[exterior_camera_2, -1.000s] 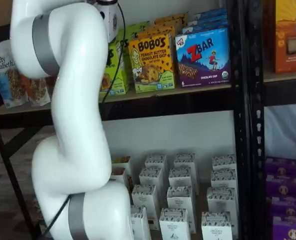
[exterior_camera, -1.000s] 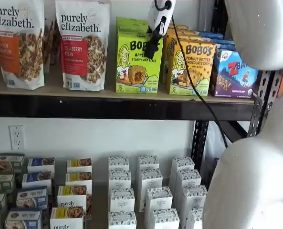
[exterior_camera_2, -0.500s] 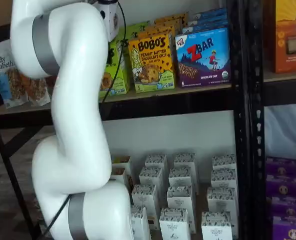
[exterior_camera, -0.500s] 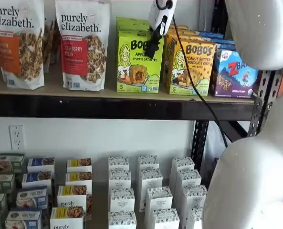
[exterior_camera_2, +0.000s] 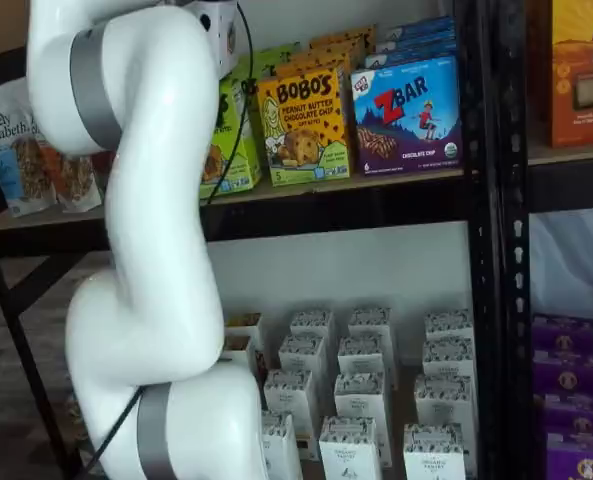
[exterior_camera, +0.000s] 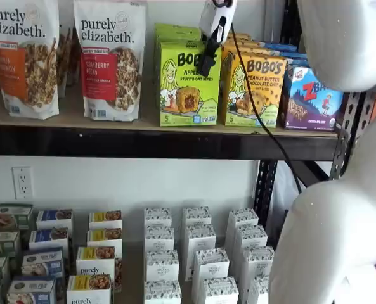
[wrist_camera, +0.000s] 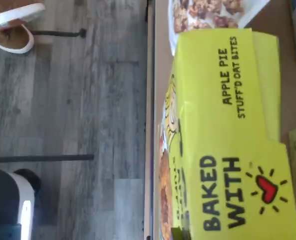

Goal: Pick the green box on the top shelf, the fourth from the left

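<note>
step: drawing out green box [exterior_camera: 188, 85] at front edge of top shelf [exterior_camera: 162, 140] | claw [exterior_camera: 207, 63] before its upper right corner, grip state cannot tell | advice: avoid yellow-orange box [exterior_camera: 253, 88] touching beside it

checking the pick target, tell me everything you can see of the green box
The green box is a lime-green carton, cardboard by its look, standing upright at the front edge of the top shelf. Its face shows a cartoon blonde girl, a baked bite and "Apple Pie Stuff'd Oat Bites"; the wrist view shows "Baked With" and a red heart. The gripper hangs before its upper right corner; its grip is unclear.
</note>
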`<state>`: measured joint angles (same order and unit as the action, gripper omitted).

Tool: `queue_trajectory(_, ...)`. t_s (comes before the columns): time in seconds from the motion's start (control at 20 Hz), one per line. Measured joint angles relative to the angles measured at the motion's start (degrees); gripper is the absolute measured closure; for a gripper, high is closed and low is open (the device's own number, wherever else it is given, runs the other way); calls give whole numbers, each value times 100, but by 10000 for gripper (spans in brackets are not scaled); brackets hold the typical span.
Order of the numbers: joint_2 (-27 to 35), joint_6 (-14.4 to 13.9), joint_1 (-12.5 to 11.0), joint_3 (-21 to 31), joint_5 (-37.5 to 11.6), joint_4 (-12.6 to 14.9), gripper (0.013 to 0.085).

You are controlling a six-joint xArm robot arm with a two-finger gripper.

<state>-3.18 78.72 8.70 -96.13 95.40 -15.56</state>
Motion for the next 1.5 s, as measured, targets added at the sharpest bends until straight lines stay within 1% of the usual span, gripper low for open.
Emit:
queue_trajectory(0.4,-181,-2,-30,64,341,-1,690)
queue_trajectory(0.75,-469,23,-80,255,506,26,690)
queue_trajectory(1.2,-956,113,-203,642,686,13,690)
queue_trajectory(1.4,-1117,167,-301,726,818,-82,690)
queue_trajectory(1.5,-1195,182,-326,766,886,-82,690)
